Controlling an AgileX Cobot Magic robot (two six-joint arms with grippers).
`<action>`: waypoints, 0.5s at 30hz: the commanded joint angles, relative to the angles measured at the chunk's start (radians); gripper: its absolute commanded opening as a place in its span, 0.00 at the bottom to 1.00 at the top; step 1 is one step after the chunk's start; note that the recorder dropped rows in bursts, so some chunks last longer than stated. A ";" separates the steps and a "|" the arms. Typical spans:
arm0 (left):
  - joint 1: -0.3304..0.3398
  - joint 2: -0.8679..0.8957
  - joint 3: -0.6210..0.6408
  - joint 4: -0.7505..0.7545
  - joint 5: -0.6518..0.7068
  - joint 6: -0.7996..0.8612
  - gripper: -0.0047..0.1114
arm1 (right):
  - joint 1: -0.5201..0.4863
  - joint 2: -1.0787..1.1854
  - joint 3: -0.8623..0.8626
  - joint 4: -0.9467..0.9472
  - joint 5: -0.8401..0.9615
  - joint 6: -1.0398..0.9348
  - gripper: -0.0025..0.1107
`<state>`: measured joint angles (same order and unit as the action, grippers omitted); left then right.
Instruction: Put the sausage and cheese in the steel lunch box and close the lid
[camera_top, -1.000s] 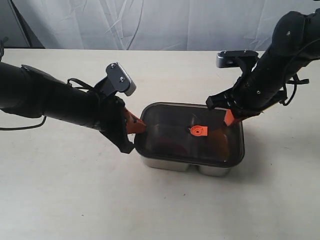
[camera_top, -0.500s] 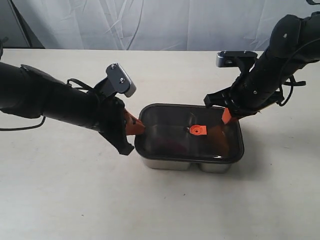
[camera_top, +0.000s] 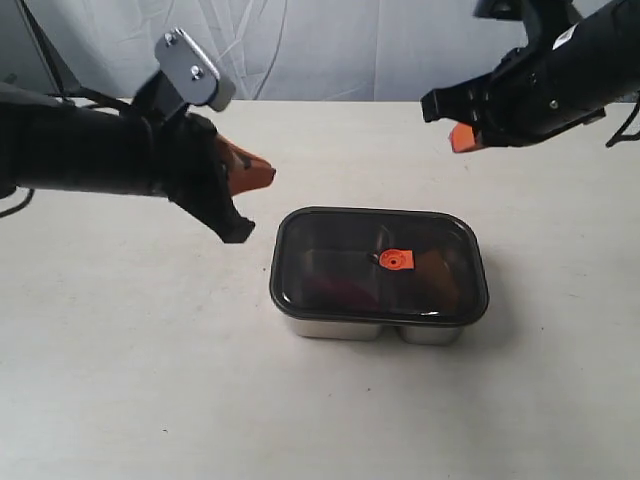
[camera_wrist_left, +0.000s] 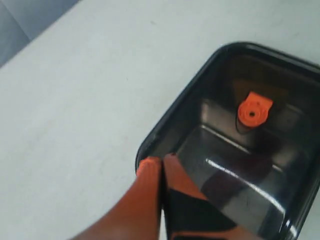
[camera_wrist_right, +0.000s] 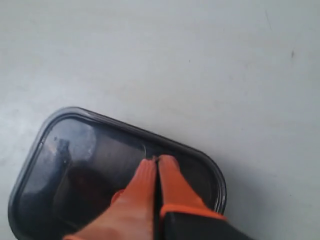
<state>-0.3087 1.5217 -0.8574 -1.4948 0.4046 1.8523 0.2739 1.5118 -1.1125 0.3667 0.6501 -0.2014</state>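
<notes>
- The left claw (camera_top: 262, 175), fingers pressed together and holding nothing, hangs off the lid's left end, apart from it.
- The lid (camera_top: 380, 262) sits flat on the steel lunch box (camera_top: 340, 328) on the counter (camera_top: 150, 380), long axis left to right.
- The right claw (camera_top: 460, 137), fingers together and empty, is beyond the box's far right corner.

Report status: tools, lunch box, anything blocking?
Both shut, empty: left tool, right tool, hovering clear of the box. On the steel lunch box, lid sits flat. No obstruction in view.
</notes>
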 joint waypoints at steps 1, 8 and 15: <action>-0.002 -0.178 0.003 0.011 0.017 -0.075 0.04 | 0.025 -0.127 0.001 0.003 -0.047 -0.006 0.01; -0.002 -0.541 0.003 0.221 -0.086 -0.350 0.04 | 0.076 -0.325 0.059 -0.028 -0.084 -0.006 0.01; -0.002 -0.874 0.099 0.651 -0.103 -0.807 0.04 | 0.120 -0.560 0.249 -0.039 -0.176 -0.006 0.01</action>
<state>-0.3087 0.7607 -0.8034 -1.0250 0.2924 1.2500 0.3757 1.0335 -0.9327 0.3412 0.5178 -0.2014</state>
